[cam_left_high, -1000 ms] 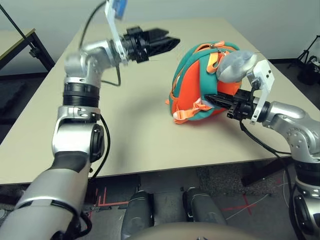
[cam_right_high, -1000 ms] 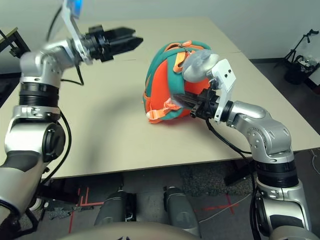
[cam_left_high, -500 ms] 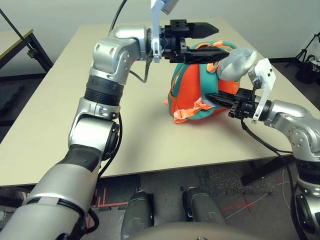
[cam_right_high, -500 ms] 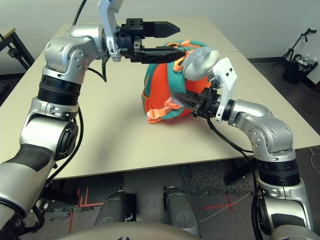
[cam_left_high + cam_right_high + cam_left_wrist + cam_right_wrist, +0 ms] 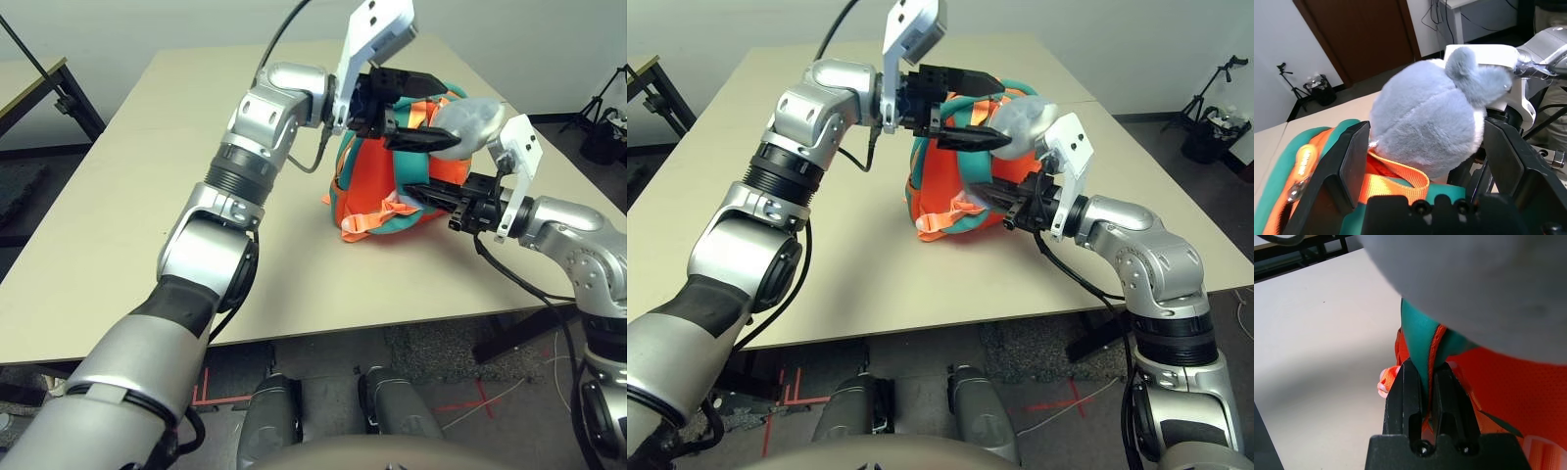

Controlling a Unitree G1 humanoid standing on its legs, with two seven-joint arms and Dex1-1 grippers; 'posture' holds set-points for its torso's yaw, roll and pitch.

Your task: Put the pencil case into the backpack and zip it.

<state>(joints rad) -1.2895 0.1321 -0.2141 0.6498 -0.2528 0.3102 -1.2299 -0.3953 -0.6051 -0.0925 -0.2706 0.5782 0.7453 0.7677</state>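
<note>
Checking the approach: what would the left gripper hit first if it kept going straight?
Most likely the grey plush on the backpack; the open left gripper frames it dead ahead.

I can't read any lettering, label, brand or number on anything from my seat here.

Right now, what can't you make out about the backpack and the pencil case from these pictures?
- Pencil case: whether it is inside the backpack cannot be told; fabric hides the interior.
- Zipper: the left gripper and grey plush piece cover the backpack's top in the head views.
- Right gripper: shut on a teal fold; the plush blocks the wrist view beyond it.
</note>
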